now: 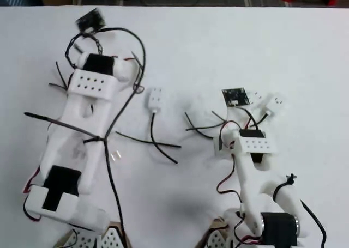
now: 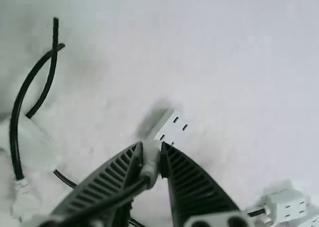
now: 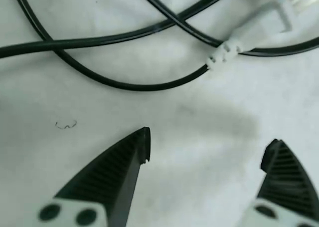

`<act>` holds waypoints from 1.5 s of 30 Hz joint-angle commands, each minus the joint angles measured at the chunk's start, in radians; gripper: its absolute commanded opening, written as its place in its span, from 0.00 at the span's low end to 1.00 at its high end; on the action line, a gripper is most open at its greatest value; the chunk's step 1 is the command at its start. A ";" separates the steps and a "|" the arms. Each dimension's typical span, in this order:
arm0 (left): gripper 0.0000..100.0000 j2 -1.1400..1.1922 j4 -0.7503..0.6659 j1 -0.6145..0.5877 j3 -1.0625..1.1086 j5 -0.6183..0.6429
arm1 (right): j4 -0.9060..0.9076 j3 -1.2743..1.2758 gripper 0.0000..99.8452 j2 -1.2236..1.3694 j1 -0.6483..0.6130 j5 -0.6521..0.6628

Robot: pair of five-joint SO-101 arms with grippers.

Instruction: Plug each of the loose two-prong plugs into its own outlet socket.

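First plug (image 2: 149, 163): clamped between jaws of my left gripper (image 2: 153, 148), nose against white outlet socket (image 2: 173, 126) on table (image 2: 224, 47); prong seating not discernible. Second plug (image 3: 261, 25): flat on table, ahead of my right gripper (image 3: 209, 144), outside jaws. Right jaws wide apart, holding nothing. Black cable (image 3: 124, 85) trails from second plug.

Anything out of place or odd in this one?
Nothing broken or spilled. The plug in the left gripper meets the socket at its edge, seemingly tilted rather than square. Loose black cords cross each other on the table.
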 commanded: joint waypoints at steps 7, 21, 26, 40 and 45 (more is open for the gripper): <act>0.02 0.157 -0.066 0.033 -0.109 0.450 | -0.012 -0.005 0.36 -0.033 -0.005 -0.060; 0.02 0.727 0.428 0.114 -0.996 0.690 | -0.012 -0.005 0.36 -0.033 -0.004 -0.066; 0.02 0.912 0.465 0.065 -1.229 0.692 | -0.012 -0.005 0.36 -0.033 -0.004 -0.066; 0.02 1.052 0.559 0.033 -1.476 0.654 | -0.013 -0.005 0.36 -0.033 -0.004 -0.066; 0.02 1.040 0.560 0.030 -1.485 0.634 | -0.013 -0.006 0.36 -0.033 -0.004 -0.066</act>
